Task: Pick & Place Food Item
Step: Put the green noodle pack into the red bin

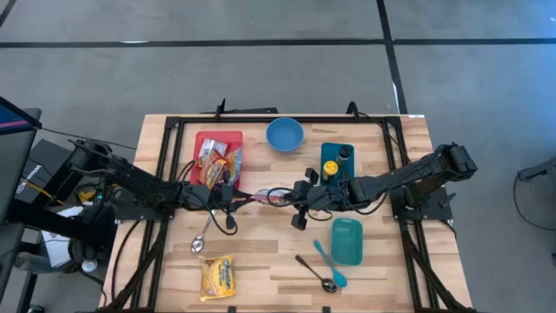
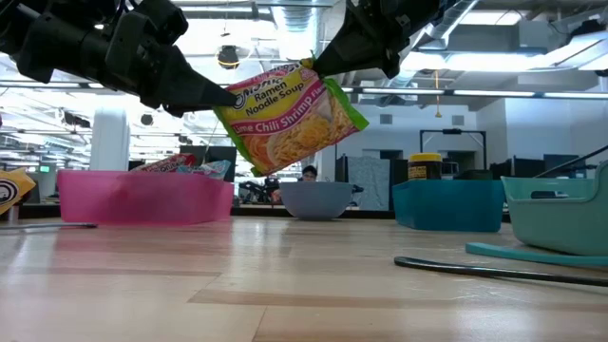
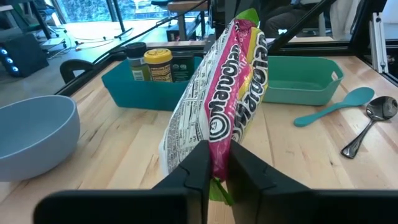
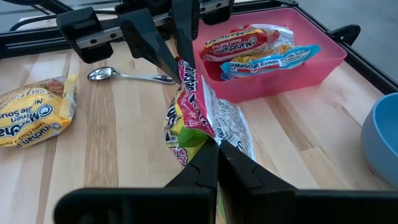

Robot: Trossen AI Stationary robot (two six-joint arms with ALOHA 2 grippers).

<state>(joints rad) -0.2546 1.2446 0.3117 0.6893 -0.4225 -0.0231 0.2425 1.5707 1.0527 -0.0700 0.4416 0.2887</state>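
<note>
Both sets of jaws clenched on one ramen packet (image 2: pixel 290 116): left gripper (image 2: pixel 228 96) pinching its left edge, right gripper (image 2: pixel 318 66) its top right corner. Packet hanging tilted in the upper middle of the low view, clear of the wooden table (image 1: pixel 261 256). Glossy crinkled plastic, yellow and pink with a green border, printed "Ramen Noodle Soup" and "Chili Shrimp", with a noodle photo.

Pale plank table top with a black frame. Red rectangular bin (image 1: pixel 219 155) at upper left of centre in the high view, holding more packets. Dark teal tray (image 1: pixel 337 163) at upper right with two small jars. Light teal tub (image 1: pixel 347 241) lower right. Round blue bowl (image 1: pixel 284 135) at top centre. Yellow noodle packet (image 1: pixel 216 277) at bottom left. Turquoise plastic spoon (image 1: pixel 329 265) and metal spoon (image 1: pixel 316 273) bottom centre; another metal spoon (image 1: pixel 201 241) left of centre.
</note>
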